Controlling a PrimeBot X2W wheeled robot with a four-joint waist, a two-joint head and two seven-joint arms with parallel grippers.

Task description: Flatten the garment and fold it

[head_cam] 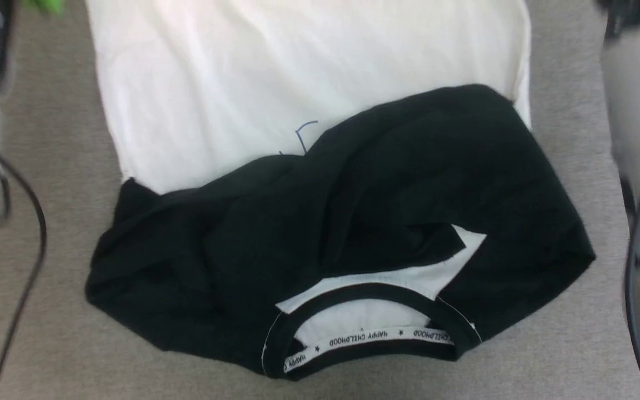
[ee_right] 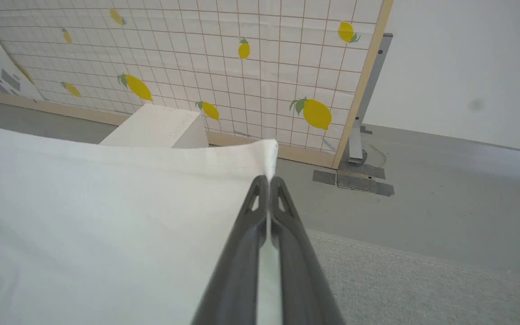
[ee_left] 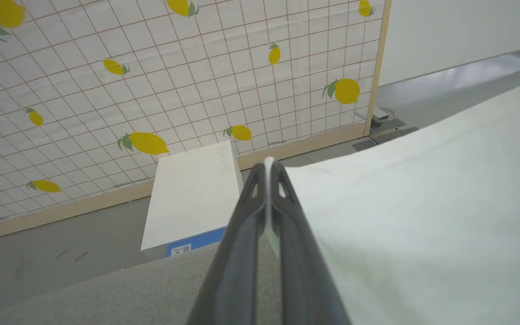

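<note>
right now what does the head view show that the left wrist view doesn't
Head view: black sleeves folded across the shirt, and its lettered collar. Left wrist view: the left gripper shut on the shirt's white corner, a lemon-print screen, a white box. Both: the shirt's white body and the grey surface.

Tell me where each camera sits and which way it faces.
Head: above, looking down at the garment on the grey surface; pale forearms at both edges.
Left wrist: along the shut left gripper pinching a white garment corner, toward the lemon-print screen.
Right wrist: along the shut right gripper pinching the other corner.
Both wrist views share the screen and white box.
</note>
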